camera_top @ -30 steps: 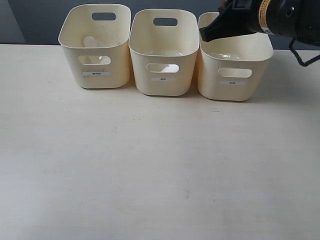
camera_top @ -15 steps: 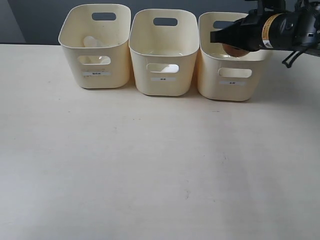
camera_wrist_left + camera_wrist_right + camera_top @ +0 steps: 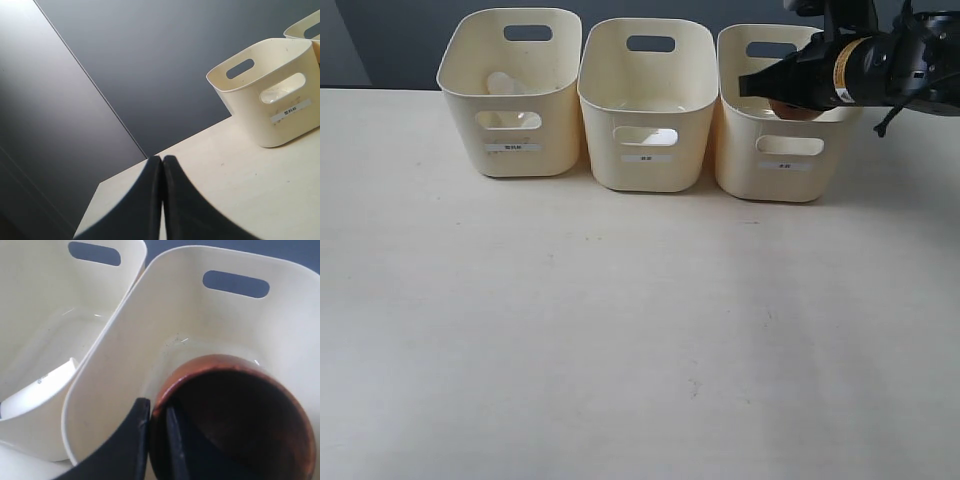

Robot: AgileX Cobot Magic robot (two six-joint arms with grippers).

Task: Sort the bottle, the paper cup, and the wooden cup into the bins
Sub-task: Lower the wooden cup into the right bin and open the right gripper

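The wooden cup hangs at the mouth of the right bin, at about 1 o'clock in the exterior view, its dark inside facing the wrist camera. How its long axis lies cannot be told; in the exterior view only a brown sliver shows above the rim. The right gripper pinches the cup's wall, one finger inside, one outside. The middle bin holds a white piece that may be the paper cup. In the left bin, at 11 o'clock, a clear shape, probably the bottle, shows through the handle cut-out. Each bin carries a small white front label; the print is too small to read. The left gripper hangs over the table, jaws pressed together on nothing.
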